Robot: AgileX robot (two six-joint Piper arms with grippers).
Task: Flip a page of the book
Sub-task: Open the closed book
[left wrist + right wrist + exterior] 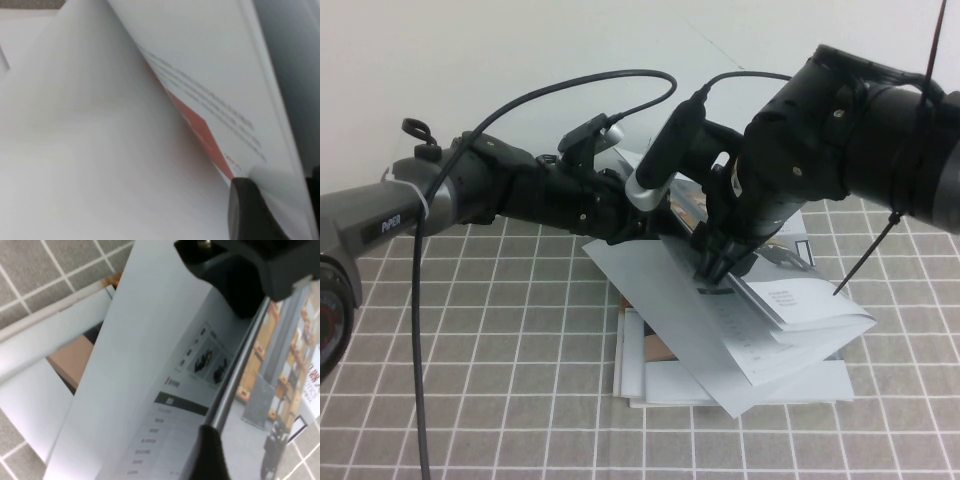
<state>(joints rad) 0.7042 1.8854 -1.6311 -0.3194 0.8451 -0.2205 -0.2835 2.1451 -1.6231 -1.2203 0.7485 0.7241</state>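
The book (800,300) lies open on the checked table, on a stack of sheets. One large white page (670,310) stands lifted and slanting over its left half. My right gripper (715,268) points down at the book's fold, open; in the right wrist view its jaws (227,375) straddle the raised page's edge (150,390) above a warehouse photo (270,390). My left arm (550,195) reaches in from the left, its tip hidden behind the right arm. In the left wrist view my left gripper (280,200) has its fingers apart, with the printed page (210,75) running between them and resting on one finger (250,210).
Plain white sheets (820,385) stick out under the book at the front. The grey gridded cloth (470,350) covers the table. A black cable (420,330) hangs along the left arm, and a thin cable tie (870,255) juts from the right arm.
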